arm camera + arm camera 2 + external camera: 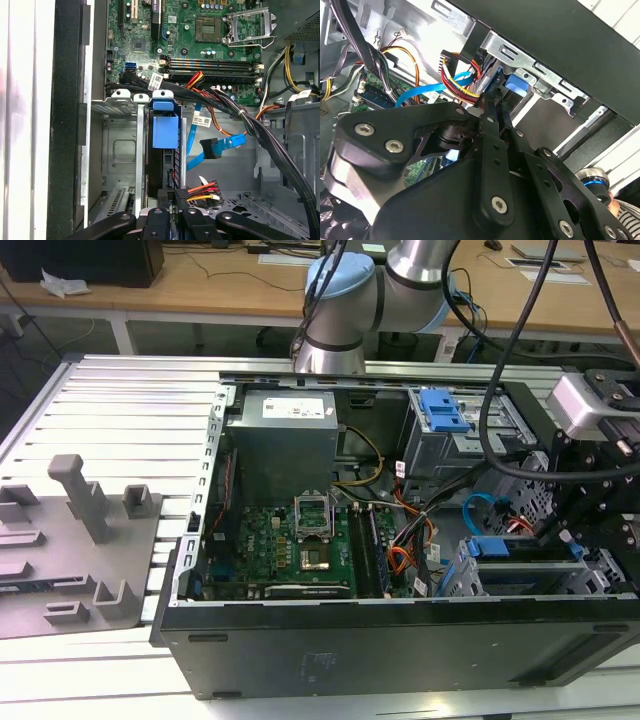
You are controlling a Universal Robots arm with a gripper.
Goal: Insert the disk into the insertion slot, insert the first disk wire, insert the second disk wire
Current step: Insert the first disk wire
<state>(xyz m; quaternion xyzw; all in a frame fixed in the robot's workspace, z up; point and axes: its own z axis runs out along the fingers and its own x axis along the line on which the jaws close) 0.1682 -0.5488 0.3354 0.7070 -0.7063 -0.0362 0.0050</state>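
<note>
The disk (pixel 165 131), in its bright blue carrier, stands on edge inside the grey insertion slot (pixel 122 150); in the exterior view the disk (pixel 497 547) sits low at the right of the open case. My gripper (pixel 175 201) is at the disk's rear end, its fingers close together on the black plug of the first disk wire (pixel 202 190), a red, yellow and orange bundle. In the second wrist view the gripper (pixel 496 99) meets that bundle (pixel 457 82) beside the blue carrier. The second disk wire (pixel 227 145), light blue with a dark plug, hangs loose beside the disk.
A thick black cable bundle (pixel 250 125) crosses above the slot. The motherboard (pixel 285 540) and power supply (pixel 285 435) fill part of the case. A taller cage with a blue bracket (pixel 443 410) stands behind. A grey fixture plate (pixel 70 550) lies at the exterior view's left.
</note>
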